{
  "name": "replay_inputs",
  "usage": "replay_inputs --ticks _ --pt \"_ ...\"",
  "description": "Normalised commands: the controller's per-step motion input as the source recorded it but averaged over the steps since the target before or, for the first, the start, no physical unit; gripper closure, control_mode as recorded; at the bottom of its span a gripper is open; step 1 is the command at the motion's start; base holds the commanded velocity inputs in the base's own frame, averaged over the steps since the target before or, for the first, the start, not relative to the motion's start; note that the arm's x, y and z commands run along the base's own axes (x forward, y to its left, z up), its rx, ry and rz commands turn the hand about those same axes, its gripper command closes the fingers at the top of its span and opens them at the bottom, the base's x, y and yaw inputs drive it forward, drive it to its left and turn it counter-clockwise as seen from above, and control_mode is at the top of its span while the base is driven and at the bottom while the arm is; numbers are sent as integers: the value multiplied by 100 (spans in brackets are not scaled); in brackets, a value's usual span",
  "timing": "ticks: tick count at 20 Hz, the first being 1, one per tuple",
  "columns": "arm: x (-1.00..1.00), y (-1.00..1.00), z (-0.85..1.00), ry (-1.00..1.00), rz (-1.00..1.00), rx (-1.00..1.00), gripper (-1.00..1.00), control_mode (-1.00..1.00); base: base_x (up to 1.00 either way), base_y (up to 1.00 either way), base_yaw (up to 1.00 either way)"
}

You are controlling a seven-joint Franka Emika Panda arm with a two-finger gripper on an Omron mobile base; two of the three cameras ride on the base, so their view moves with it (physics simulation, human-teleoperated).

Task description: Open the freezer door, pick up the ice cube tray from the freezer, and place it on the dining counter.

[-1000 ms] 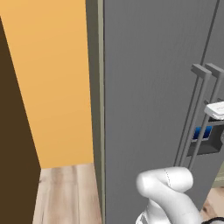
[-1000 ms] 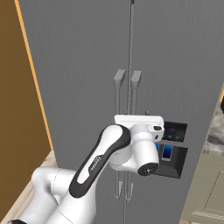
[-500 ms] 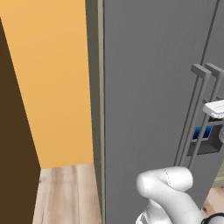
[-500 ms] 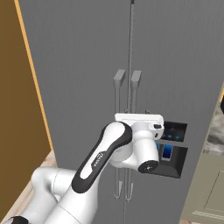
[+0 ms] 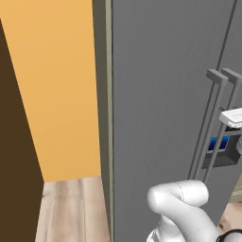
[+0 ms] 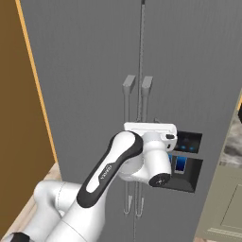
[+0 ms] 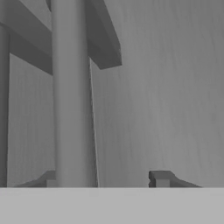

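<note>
The matte grey freezer door (image 6: 85, 75) with its black dispenser panel stands closed, flush beside the neighbouring door, between an orange wall (image 5: 56, 94) and pale wooden floor (image 5: 71, 212). The tool (image 7: 105, 179) is spread at the freezer door, one fingertip (image 7: 161, 178) clear, the bar handle (image 7: 72, 100) just beside the other.

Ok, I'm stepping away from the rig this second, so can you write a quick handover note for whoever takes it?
Gripper: open, up against the fridge front, with a vertical handle bar between its fingers, not yet clamped. I cannot tell whose handle it is, so check.
Freezer door: carries the black dispenser panel; shut, flush with the neighbouring door.
Done: approach to the handles.
Left: close on the handle, pull the door open, take the ice cube tray, set it on the dining counter.
</note>
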Motion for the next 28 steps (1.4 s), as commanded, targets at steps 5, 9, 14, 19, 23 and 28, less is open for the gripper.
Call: replay_inputs --ticks 5,9,14,19,23,28 --pt "0 0 0 0 0 0 100 -100 0 0 0" --pt "0 0 0 0 0 0 100 -100 0 0 0" --pt "-17 -8 0 0 -1 0 100 -100 0 0 0" --pt "-62 -29 0 0 -6 0 100 -100 0 0 0" --pt "-94 -46 0 0 -15 0 100 -100 0 0 0" --pt "-93 -43 0 0 -20 0 100 -100 0 0 0"
